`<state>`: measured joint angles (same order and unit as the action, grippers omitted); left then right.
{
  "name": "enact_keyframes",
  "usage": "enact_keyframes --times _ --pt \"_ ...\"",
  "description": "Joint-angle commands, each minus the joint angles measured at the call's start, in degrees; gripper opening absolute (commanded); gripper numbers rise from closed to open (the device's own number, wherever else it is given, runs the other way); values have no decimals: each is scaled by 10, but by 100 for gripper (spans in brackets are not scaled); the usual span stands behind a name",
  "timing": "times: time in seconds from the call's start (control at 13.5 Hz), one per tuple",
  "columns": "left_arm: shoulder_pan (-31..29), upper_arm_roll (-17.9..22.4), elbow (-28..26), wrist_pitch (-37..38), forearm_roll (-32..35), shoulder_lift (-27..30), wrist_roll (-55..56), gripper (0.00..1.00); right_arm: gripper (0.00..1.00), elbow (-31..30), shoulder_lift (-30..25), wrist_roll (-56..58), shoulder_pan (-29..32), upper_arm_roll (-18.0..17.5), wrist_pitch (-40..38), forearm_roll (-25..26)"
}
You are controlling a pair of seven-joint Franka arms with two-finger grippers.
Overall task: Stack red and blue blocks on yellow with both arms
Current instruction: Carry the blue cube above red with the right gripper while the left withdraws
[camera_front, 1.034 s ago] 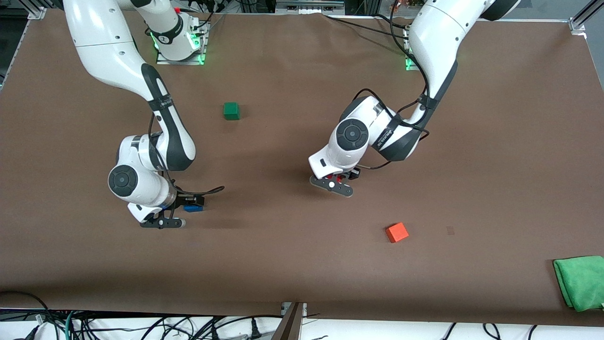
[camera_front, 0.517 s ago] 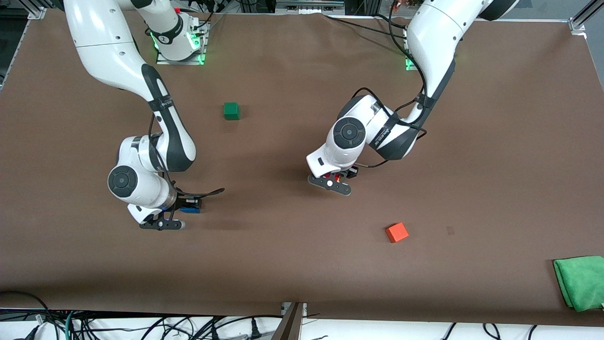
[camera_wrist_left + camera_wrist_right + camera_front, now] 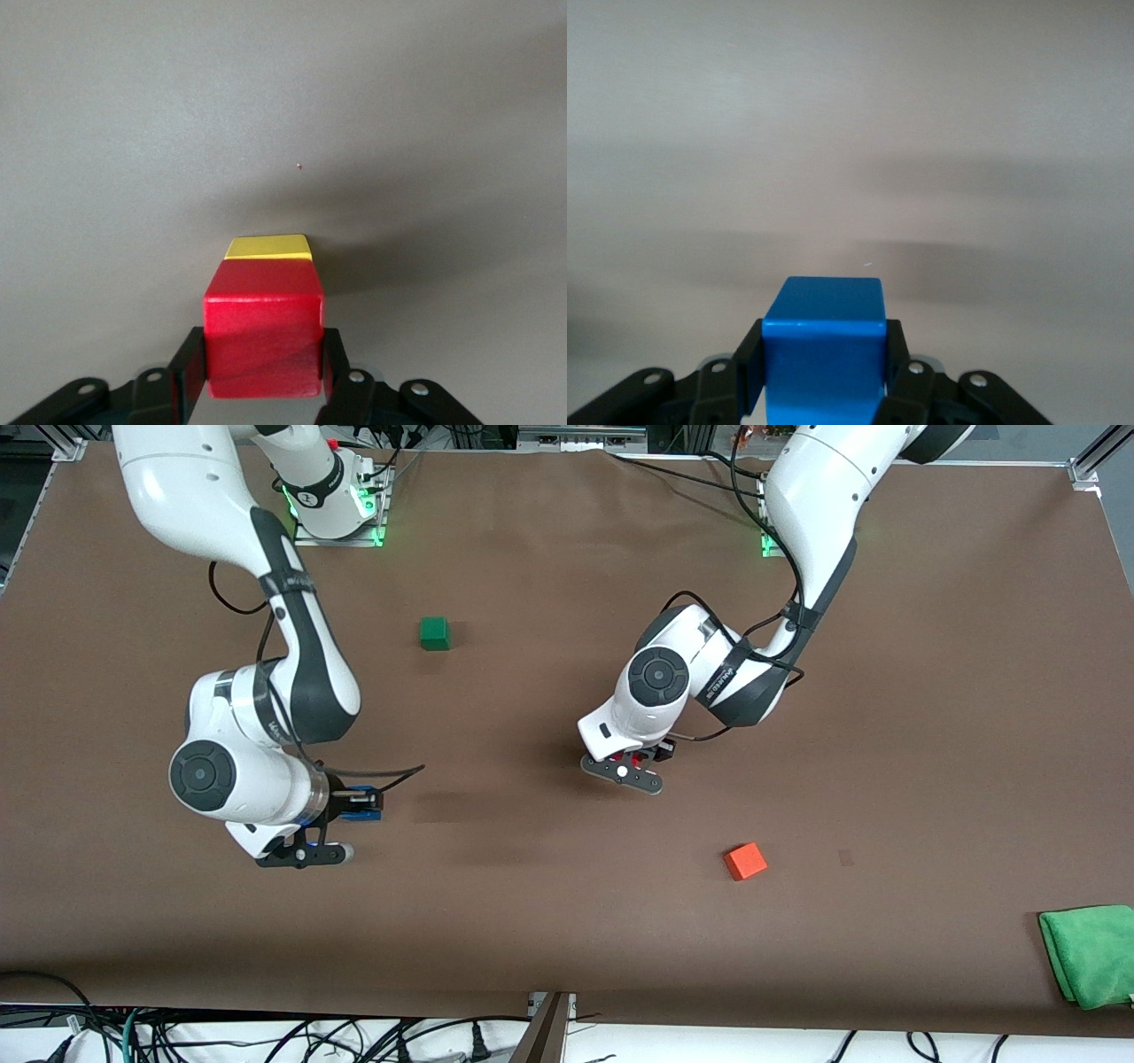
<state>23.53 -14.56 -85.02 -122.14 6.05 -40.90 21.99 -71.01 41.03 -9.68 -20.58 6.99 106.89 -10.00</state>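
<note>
We are holding the red block point(image 3: 263, 329) in the left gripper point(image 3: 263, 372), whose fingers are clamped on its sides, and it is hanging low over the yellow block point(image 3: 267, 247), which is sitting on the table point(image 3: 532, 921) near the middle; in the left wrist view the yellow is peeking out just past the red's top edge, and we cannot tell whether the two are touching yet. In the front view the left arm's wrist is hiding both. We are carrying the blue block point(image 3: 823, 350) in the right gripper point(image 3: 823, 381), pinched between its fingers, up in the air over bare table toward the right arm's end. The orange-red cube point(image 3: 745, 861) and green cube point(image 3: 434, 632) are lying well apart from all this, and a green cloth point(image 3: 1090, 952) is sitting at the table's corner. The risk we are judging is misalignment: if the red is sitting off-centre when we let go, it could tip off the yellow, or a finger could nudge the yellow aside. Bringing the blue in early could also crowd the left arm.
</note>
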Motion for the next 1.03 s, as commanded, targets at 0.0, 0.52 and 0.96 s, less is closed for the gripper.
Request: enact_keyframes --times 0.0,0.52,0.96 --pt "4 7 34 30 17 1 22 100 33 51 7 -56 -26 2 -40 -7" --pt "-115 6 187 231 16 70 18 100 35 57 3 -324 -125 -11 -34 -7" --pt "-234 6 185 329 12 163 -60 100 35 89 41 -575 -257 -8 42 0"
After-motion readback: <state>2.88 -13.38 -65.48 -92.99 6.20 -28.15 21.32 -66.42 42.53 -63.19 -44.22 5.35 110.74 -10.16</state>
